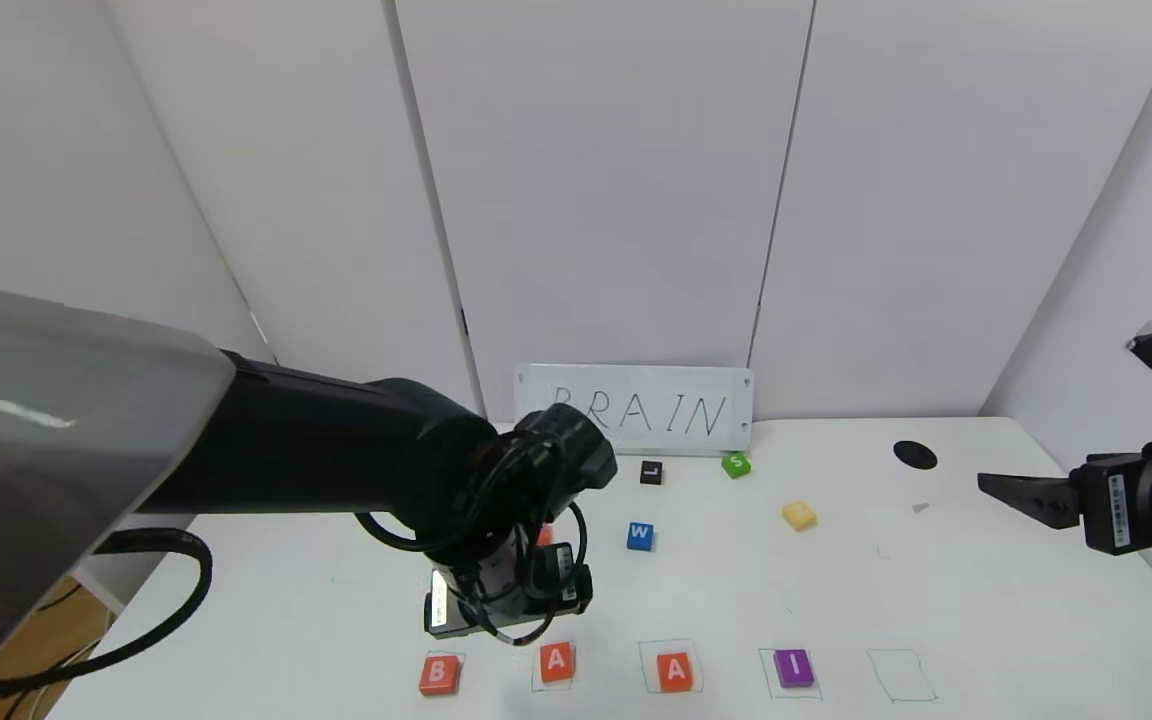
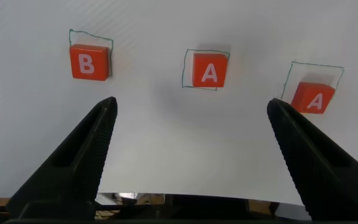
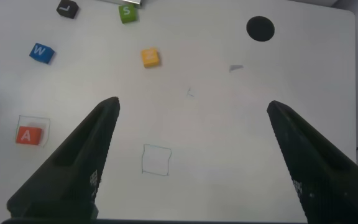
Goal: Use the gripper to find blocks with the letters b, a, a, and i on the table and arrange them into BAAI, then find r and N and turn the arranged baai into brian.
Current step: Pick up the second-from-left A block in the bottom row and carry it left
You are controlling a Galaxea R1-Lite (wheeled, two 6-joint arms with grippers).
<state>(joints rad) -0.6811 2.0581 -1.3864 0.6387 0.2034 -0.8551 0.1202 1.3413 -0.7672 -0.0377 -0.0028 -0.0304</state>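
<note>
White counter (image 1: 736, 600) fills the lower scene; a black round hole (image 1: 915, 455) sits far right, and a white card lettered BRAIN (image 1: 636, 410) leans against the back wall.

Left arm reaches in from the left over the near-centre of the counter. Left pincer (image 2: 191, 134) hangs above the surface, jaws wide, nothing between them. Right pincer (image 3: 194, 140) hovers over the right edge of the counter, jaws also wide, holding nothing.

Blocks in the near row, left to right: B (image 1: 439, 673), first A (image 1: 556, 662), second A (image 1: 674, 670), purple I (image 1: 793, 667). Each sits on or partly over a faint green drawn square. One more green square (image 1: 901, 675), unoccupied, lies right of the I.

Relative to the left pincer: B and the first A lie just nearer than it, apart from the fingertips, no contact. In the left wrist view the first A falls between the lines of the two jaws, B lines up with one jaw, the second A with the other.

Yellow N (image 1: 799, 515) lies centre-right, far of the row, well apart from both pincers. An orange-red block (image 1: 544, 535), mostly hidden behind the left wrist; letter unreadable.

Others: blue W (image 1: 640, 536) mid-counter, black L (image 1: 650, 472) and green S (image 1: 735, 464) near the card.
</note>
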